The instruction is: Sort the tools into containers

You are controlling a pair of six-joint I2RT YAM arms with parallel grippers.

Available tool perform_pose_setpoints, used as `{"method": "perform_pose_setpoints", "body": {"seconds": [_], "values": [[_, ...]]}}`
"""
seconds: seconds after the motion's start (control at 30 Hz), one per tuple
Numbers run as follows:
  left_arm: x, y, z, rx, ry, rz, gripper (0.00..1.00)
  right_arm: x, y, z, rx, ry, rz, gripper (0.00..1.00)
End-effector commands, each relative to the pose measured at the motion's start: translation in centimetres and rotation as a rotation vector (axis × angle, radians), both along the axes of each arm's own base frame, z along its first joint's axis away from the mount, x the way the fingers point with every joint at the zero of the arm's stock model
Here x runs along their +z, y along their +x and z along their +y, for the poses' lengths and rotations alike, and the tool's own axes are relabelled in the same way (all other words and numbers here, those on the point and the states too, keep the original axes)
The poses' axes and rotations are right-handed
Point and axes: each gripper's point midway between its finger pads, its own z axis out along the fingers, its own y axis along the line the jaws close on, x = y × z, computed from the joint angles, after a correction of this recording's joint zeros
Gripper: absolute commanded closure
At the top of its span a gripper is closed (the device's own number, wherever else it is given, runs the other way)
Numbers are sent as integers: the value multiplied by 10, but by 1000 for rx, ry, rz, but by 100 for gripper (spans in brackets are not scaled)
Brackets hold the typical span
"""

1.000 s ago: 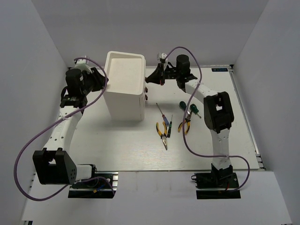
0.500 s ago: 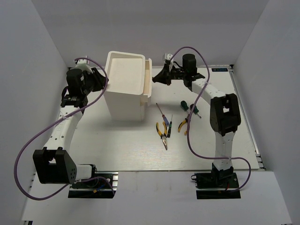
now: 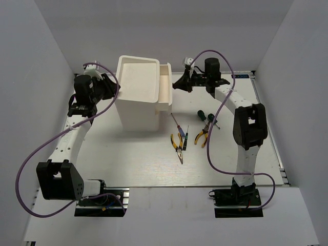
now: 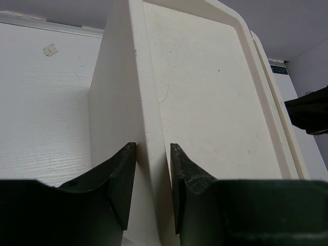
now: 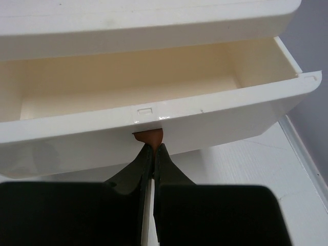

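The container, a tall white box [image 3: 136, 95], stands at the back left of the table. My left gripper [image 3: 116, 90] is shut on its left wall; in the left wrist view the fingers [image 4: 120, 174] clamp the box rim [image 4: 148, 128] from both sides. The top drawer [image 3: 165, 88] juts out to the right. My right gripper [image 5: 153, 147] is shut on its brown knob [image 5: 148, 136], below the drawer front [image 5: 215, 110]. Two yellow-handled pliers [image 3: 177, 143] [image 3: 202, 136] and screwdrivers [image 3: 199, 115] [image 3: 176, 121] [image 3: 185, 138] lie on the table.
White walls enclose the table on the left, back and right. The right arm [image 3: 246, 125] reaches over the tools' right side. A purple cable [image 3: 207, 148] hangs near the right pliers. The open drawer's inside [image 5: 128, 77] holds nothing I can see.
The right gripper has moved right, drawing the top drawer out of the box by its knob. The left gripper has stayed on the box's left wall, its jaws slightly narrower.
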Motion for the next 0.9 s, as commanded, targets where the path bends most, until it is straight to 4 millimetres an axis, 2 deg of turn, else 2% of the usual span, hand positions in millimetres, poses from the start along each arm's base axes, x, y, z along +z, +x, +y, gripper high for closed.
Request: {"method": "perform_pose_setpoints", "body": {"seconds": [0.0, 0.13, 0.2, 0.23, 0.27, 0.37, 0.4, 0.43, 0.5, 0.53, 0.57, 0.6, 0.63, 0.67, 0.7, 0.73, 0.77, 0.8, 0.83, 0.87], "values": [[3, 2, 1, -4, 1, -16, 59, -17, 32, -49, -203, -98, -4, 100], [3, 2, 1, -4, 1, -17, 59, -19, 37, -57, -241, -121, -9, 100], [2, 4, 0, -13, -1, -18, 57, -19, 29, -57, -217, -114, 27, 100], [7, 5, -1, -13, -2, -27, 53, -17, 25, -55, -204, -106, 38, 66], [7, 4, -2, -23, -4, -27, 39, -16, 23, -56, -203, -107, 45, 55], [18, 6, -3, -35, 4, -60, 18, -10, 16, -58, -199, -100, 48, 31], [18, 6, -3, -37, 14, -64, 14, -9, 14, -63, -211, -102, 52, 28], [30, 8, -3, -40, 25, -93, 12, -14, 11, -67, -223, -110, 70, 16], [36, 11, -2, -42, 35, -109, 6, -11, 7, -75, -251, -125, 63, 14], [47, 12, -2, -45, 48, -129, 4, -21, 4, -83, -277, -156, 94, 10], [53, 13, 0, -35, 50, -142, 4, -20, 1, -87, -291, -168, 87, 10], [60, 13, 0, -38, 64, -162, 0, -16, 2, -95, -328, -181, 84, 10], [66, 14, 3, -25, 76, -171, 0, -21, -2, -99, -341, -200, 112, 10], [79, 15, 7, -7, 95, -199, 0, -25, -7, -107, -369, -235, 128, 10], [88, 16, 10, 4, 106, -220, 0, -33, -18, -111, -364, -268, 182, 14], [103, 18, 17, 42, 132, -249, 0, -31, -22, -113, -360, -279, 199, 23], [114, 14, 21, 59, 147, -272, 0, -30, -35, -115, -329, -305, 238, 32], [124, 11, 25, 81, 164, -290, 12, -32, -57, -117, -305, -338, 302, 66], [143, 6, 32, 115, 183, -325, 29, -35, -66, -117, -295, -363, 323, 88], [148, -3, 35, 120, 217, -318, 54, -35, -71, -124, -324, -397, 325, 100]]}}
